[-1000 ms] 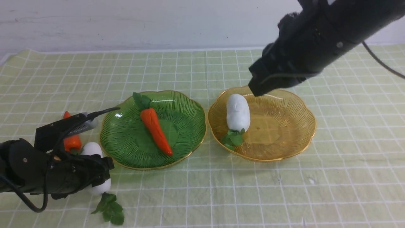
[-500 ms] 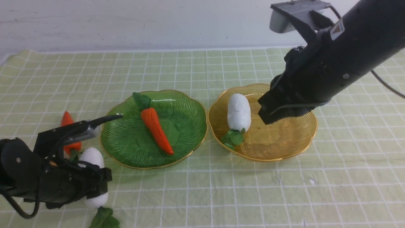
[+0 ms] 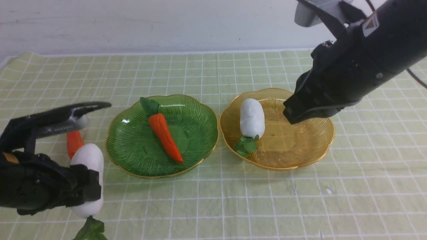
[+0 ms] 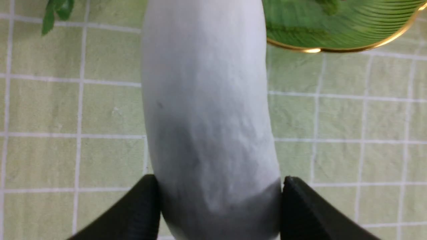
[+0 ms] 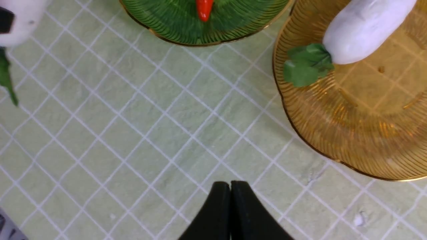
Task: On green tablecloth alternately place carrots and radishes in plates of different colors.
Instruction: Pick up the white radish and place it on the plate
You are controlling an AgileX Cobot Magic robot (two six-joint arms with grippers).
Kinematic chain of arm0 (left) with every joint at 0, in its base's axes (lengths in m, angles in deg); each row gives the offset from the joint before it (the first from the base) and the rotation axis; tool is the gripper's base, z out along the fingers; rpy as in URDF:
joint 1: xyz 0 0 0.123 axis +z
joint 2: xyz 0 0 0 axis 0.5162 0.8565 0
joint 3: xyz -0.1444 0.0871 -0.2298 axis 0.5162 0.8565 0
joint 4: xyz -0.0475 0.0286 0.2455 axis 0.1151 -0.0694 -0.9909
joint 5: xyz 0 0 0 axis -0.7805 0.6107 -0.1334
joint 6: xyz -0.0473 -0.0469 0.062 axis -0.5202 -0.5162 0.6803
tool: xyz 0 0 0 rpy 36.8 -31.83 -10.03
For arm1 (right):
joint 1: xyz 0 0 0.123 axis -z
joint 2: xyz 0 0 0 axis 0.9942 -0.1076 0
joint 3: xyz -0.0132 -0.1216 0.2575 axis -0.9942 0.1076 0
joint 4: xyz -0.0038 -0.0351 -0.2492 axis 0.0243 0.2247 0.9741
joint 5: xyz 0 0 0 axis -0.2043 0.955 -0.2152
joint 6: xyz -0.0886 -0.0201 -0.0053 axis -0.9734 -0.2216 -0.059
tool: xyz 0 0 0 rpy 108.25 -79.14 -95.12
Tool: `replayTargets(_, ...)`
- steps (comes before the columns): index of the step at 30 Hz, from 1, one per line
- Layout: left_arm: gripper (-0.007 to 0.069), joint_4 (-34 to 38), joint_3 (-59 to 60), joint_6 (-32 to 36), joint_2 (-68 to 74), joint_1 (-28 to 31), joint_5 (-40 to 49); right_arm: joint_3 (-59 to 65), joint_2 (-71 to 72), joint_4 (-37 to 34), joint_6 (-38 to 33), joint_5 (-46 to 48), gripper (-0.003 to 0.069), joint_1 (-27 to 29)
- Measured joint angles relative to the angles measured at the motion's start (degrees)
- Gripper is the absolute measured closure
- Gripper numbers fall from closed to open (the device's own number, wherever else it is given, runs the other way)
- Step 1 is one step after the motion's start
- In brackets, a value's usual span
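**mo:** So where's the loose radish at right now?

**kit:** It's pinched around its thick body by the left gripper, one black finger on each flank. It sits over the tablecloth, just beside the green plate. It's lifted off the cloth.

**mo:** What step is that, then?

**kit:** Looks like the pick-up of item three. The long carrot lies in the green plate and the other radish in the amber plate. The short carrot is on the cloth, untouched.

**mo:** Next move?

**kit:** My guess is carry it over and set it down in a plate. If that's the amber one, the right gripper hanging over it should clear out first. It's clenched on nothing.

**mo:** Anything you can't see?

**kit:** Yeah. The held radish's leaves are cut off at the front view's bottom edge, and the left gripper covers its middle there. The short carrot is partly hidden behind that radish and the wrist hardware. The right fingertips show in the front view and their own wrist view.
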Motion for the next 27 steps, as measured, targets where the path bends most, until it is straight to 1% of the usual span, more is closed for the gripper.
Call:
replayTargets(2,0.0212,1.4,-4.4,0.1,-0.1,0.0,4.2,0.1,0.1,2.2,0.3,0.0,0.0673,0.0)
replayTargets(4,0.0212,2.0,-8.0,0.4,0.4,0.0,6.4,0.8,0.6,3.2,1.3,-0.1,0.0673,0.0)
replayTargets(8,0.0212,2.9,-14.7,0.5,3.4,0.0,8.5,4.8,4.1,3.7,3.3,-0.3,0.0673,0.0)
replayTargets(13,0.0212,4.4,-20.1,0.5,9.5,-0.7,10.6,12.1,11.6,6.2,4.2,-0.3,0.0673,0.0)
replayTargets(16,0.0212,4.9,-25.9,0.7,17.9,-6.0,10.8,19.5,19.9,8.0,5.6,-0.2,0.0673,0.0)
replayTargets(20,0.0212,6.0,-33.6,0.7,27.3,-12.4,10.8,25.7,28.3,8.4,5.8,-0.1,0.0673,0.0)
replayTargets(22,0.0212,6.4,-39.5,0.7,33.0,-15.5,10.8,28.8,32.4,8.5,5.8,-0.1,0.0673,0.0)
replayTargets(24,0.0212,6.6,-42.9,0.6,36.3,-17.2,10.8,30.6,35.0,8.5,5.8,-0.7,0.0673,0.0)
replayTargets(27,0.0212,6.6,-53.3,0.6,45.9,-21.5,10.9,35.5,40.3,8.6,5.8,-2.8,0.0673,0.0)
